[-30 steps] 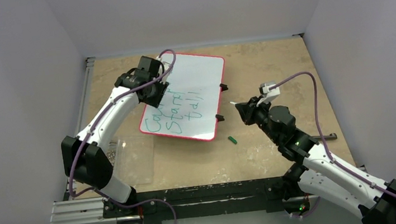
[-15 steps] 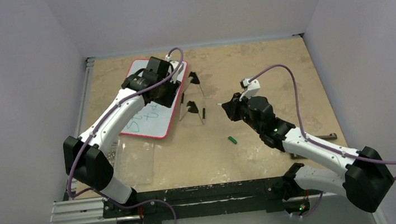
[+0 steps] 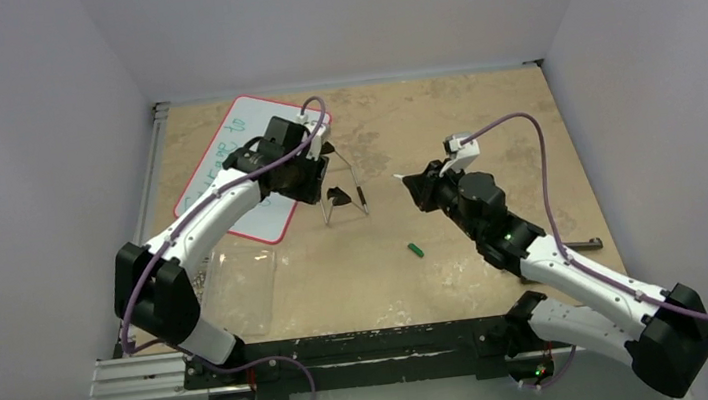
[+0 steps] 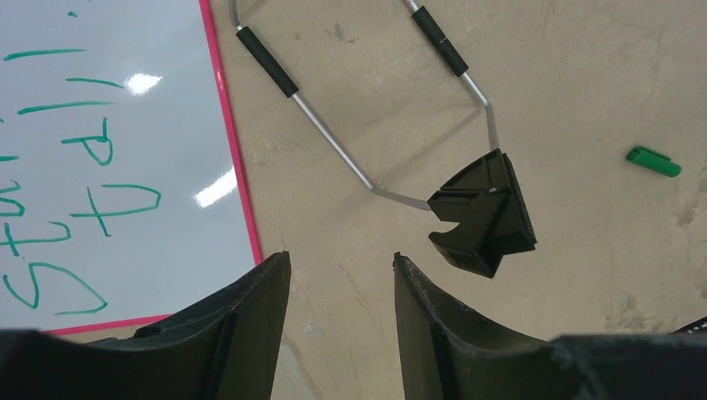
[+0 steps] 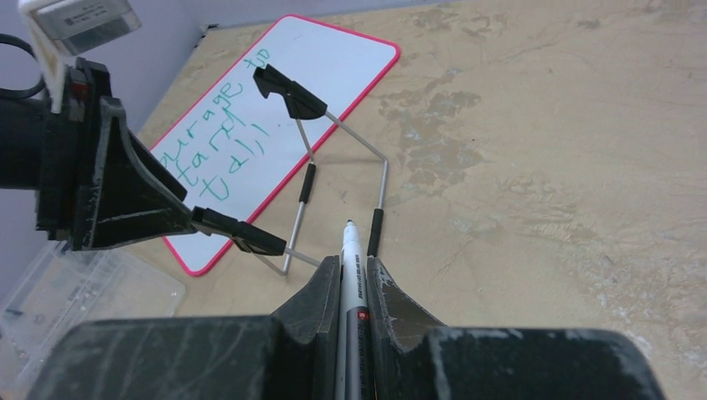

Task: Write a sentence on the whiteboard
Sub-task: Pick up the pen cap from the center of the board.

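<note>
Scene: a tan, mottled table (image 3: pixel 463 127) is lying between plain walls, with two robot arms reaching in from the near edge.
Whiteboard: the whiteboard (image 3: pixel 255 121) is lying flat at the far left of the table, turned at an angle, its red-pink rim showing.
Sentence: the sentence (image 5: pixel 208 142) is sitting on the board in lines of teal-green cursive; only parts are reading clearly, among them "urage to".
Left gripper: the left gripper (image 4: pixel 339 258) is hovering over the bare table just right of the board's near edge, its fingers standing partly apart with nothing between them.
Wire stand: a bent wire stand (image 4: pixel 267 62) with black sleeves is resting right of the board; one black clip (image 4: pixel 483 217) on it is sitting just beside the left fingers.
Right gripper: the right gripper (image 5: pixel 350 262) is hovering right of the stand, its fingers pressing together around a marker (image 5: pixel 349 243) that is pointing its dark tip left, toward the stand.
Green cap: a small green cap (image 4: pixel 653 161) is lying on the table nearer than the right gripper.
Plastic sheet: a clear plastic sheet (image 3: pixel 239 288) is lying near the left arm's base.
</note>
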Robot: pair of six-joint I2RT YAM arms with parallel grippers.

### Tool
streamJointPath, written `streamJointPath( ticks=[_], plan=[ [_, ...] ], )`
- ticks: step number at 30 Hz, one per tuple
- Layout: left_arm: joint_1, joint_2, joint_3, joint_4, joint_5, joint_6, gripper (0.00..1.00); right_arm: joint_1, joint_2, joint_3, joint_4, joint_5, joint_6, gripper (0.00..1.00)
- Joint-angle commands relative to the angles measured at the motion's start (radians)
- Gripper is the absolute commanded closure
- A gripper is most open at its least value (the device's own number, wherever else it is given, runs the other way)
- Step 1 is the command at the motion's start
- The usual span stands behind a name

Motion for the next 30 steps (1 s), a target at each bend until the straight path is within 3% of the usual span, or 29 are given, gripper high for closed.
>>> streamJointPath(
  ticks=[1, 5, 10, 18, 22, 30],
  plan=[
    [0.001, -0.130, 0.022, 0.033, 0.056, -0.043, 0.52, -0.006, -0.045, 0.069, -0.038, 0.057, -0.042, 1.00],
    [-0.012, -0.207, 0.006, 0.011, 0.139, -0.010, 0.51, -0.006, -0.093, 0.084, -0.085, 0.107, -0.069, 1.00],
    [-0.111, -0.228, -0.038, 0.022, 0.173, 0.066, 0.51, -0.007, -0.147, 0.113, -0.164, 0.199, -0.088, 1.00],
    [-0.257, -0.116, -0.055, 0.128, 0.277, 0.151, 0.52, -0.012, -0.227, 0.199, -0.315, 0.375, -0.087, 1.00],
    [-0.333, -0.021, -0.011, 0.151, 0.250, 0.216, 0.52, -0.012, -0.255, 0.232, -0.362, 0.388, -0.071, 1.00],
    [-0.453, 0.091, -0.055, 0.299, 0.244, 0.485, 0.55, -0.012, -0.303, 0.247, -0.397, 0.383, -0.066, 1.00]
  ],
)
